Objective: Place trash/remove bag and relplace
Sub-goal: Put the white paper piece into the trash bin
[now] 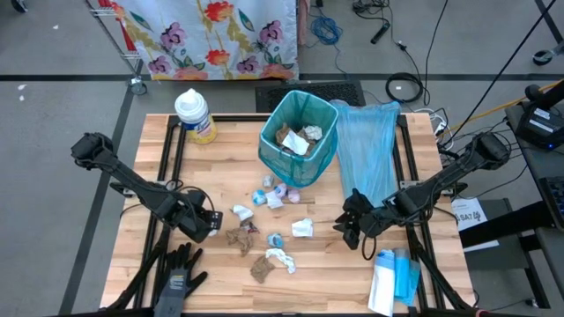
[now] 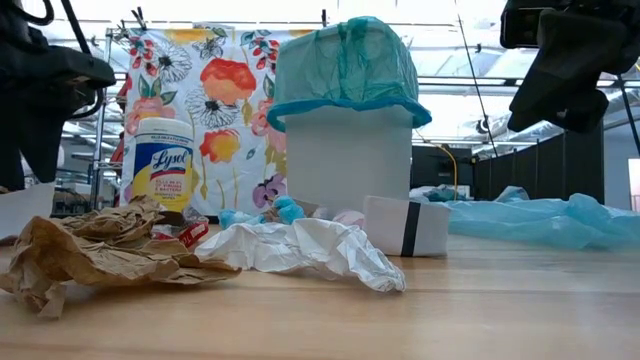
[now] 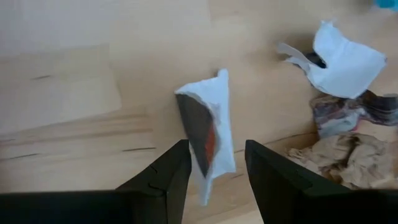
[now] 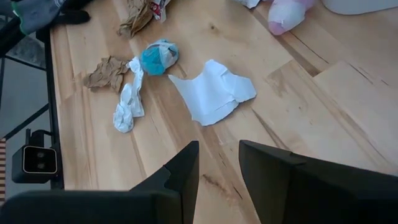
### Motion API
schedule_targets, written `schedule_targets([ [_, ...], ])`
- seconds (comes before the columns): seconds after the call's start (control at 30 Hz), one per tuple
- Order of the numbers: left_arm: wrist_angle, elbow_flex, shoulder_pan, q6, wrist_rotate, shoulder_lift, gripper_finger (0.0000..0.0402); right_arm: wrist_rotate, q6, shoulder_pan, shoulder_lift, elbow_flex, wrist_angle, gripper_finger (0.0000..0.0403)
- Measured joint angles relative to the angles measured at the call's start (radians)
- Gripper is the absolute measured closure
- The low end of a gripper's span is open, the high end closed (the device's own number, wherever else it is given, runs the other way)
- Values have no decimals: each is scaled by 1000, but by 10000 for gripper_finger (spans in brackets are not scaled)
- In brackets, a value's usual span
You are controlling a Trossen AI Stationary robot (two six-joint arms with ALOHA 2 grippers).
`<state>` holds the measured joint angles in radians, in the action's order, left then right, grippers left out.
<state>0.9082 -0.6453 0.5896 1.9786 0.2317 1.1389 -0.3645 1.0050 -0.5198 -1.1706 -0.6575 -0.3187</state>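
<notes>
High view, bin: teal-lined trash bin (image 1: 299, 136) at twelve o'clock on the wooden table (image 1: 141, 246), paper wads visible inside.
High view, trash: scraps (image 1: 269, 231) strewn from table centre toward six o'clock, below the bin.
High view, left gripper (image 1: 214, 222): at eight o'clock, just beside the nearest scraps.
High view, right gripper (image 1: 346, 227): at four o'clock, near a white scrap (image 1: 302, 228).
High view, other items: wipes canister (image 1: 195, 115) at eleven o'clock; loose blue bag (image 1: 368, 151) at two o'clock; black glove (image 1: 177, 277) at seven o'clock; bag pack (image 1: 393, 281) at five o'clock.
Low view: brown paper wad (image 2: 95, 250) and white tissue (image 2: 305, 248) in the foreground, the bin (image 2: 348, 130) behind them, canister (image 2: 163, 164) at nine o'clock of it.
Left wrist view: fingers (image 3: 168, 180) parted narrowly, closed on nothing; a white wrapper with a dark red inside (image 3: 207, 137) just ahead of the gap; white tissue (image 3: 342, 59) and brown paper (image 3: 348, 158) farther off.
Right wrist view: fingers (image 4: 180, 171) parted narrowly, holding nothing, above bare wood; flat white scrap (image 4: 213, 92) ahead, a blue-and-white wad (image 4: 157, 58) and brown scrap (image 4: 107, 71) beyond.
</notes>
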Motion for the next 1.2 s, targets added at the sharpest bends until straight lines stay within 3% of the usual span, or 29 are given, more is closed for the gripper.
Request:
schedule_targets([
  [0.17, 52, 0, -2, 0, 4, 0, 284, 0, 1, 0, 0, 0, 0, 298],
  [0.47, 39, 0, -1, -24, 17, 21, 390, -6, 24, -14, 0, 0, 0, 298],
  [0.73, -1, 0, -1, -50, 11, 52, 398, -93, 22, -33, -1, 0, -7, 298],
  [1.2, -36, -20, -1, -83, 38, 42, 401, -107, 24, -32, -1, 0, -46, 298],
])
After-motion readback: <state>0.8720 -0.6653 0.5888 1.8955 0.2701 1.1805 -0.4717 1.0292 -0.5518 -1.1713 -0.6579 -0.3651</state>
